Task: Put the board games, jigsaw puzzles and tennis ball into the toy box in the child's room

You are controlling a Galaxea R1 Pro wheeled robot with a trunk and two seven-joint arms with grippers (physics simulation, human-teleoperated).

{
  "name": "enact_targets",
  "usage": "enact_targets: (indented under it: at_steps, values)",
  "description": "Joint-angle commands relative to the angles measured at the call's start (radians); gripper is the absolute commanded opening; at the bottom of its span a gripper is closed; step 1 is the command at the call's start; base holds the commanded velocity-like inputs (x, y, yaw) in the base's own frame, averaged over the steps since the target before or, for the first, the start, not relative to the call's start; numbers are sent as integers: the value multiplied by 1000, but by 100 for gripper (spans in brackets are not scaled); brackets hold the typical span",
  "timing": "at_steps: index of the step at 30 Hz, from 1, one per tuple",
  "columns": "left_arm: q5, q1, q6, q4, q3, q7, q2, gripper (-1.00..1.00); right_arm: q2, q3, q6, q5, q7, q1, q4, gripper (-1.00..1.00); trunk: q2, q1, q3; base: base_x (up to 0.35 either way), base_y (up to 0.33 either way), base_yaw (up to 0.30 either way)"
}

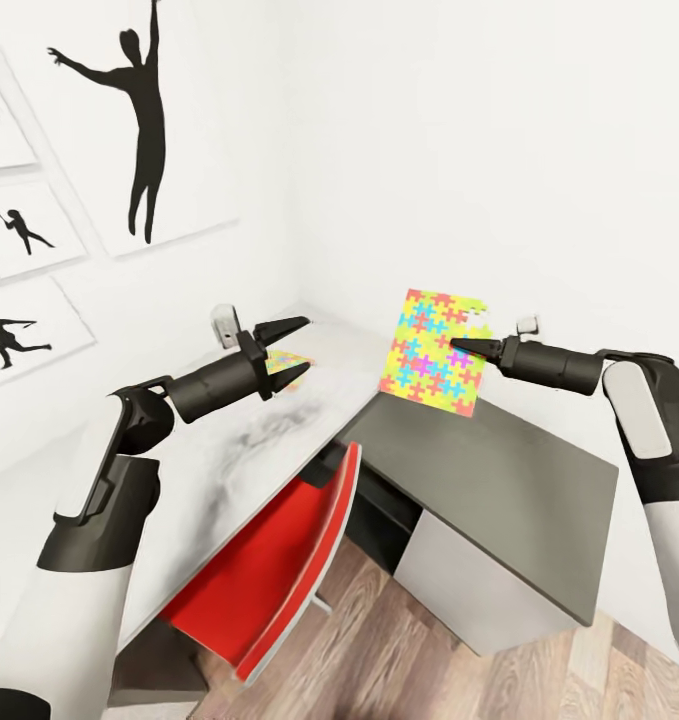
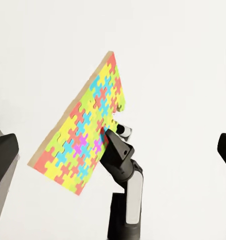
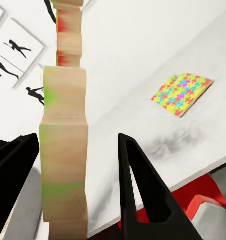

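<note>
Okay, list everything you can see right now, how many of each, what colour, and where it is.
Held puzzle: one, multicoloured, upright in the air over the desk corner, gripped at its edge.
Second puzzle: one, multicoloured, flat on the pale desk top.
Desk: one, pale grey top with a dark grey section, white fronts, in the room corner.
Chair: one, red, pushed under the desk.
Silhouette prints: several, black on white, on the wall at left.
Floor: wood planks, under the desk.
Left gripper: one, black, jaws apart, above the pale top.
Right gripper: one, black, jaws closed on the held puzzle.
</note>
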Motion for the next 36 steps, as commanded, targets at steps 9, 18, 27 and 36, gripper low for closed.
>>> enact_targets:
  at_steps: [9,18,27,36]
  values:
    - [10,0,0,-1,2,0,8,100,10,1,3,1,-9,-17,1,-100,-2,1,9,0,0,228]
    - [11,0,1,-1,2,-20,12,100,28,2,3,1,-12,-21,1,-100,-2,1,19,0,0,230]
    - [12,1,1,-1,2,-28,14,100,43,2,3,1,-14,-23,2,-100,-2,1,29,0,0,230]
    - [12,1,2,-1,1,-29,14,100,45,2,3,1,-14,-24,7,-100,-2,1,39,0,0,231]
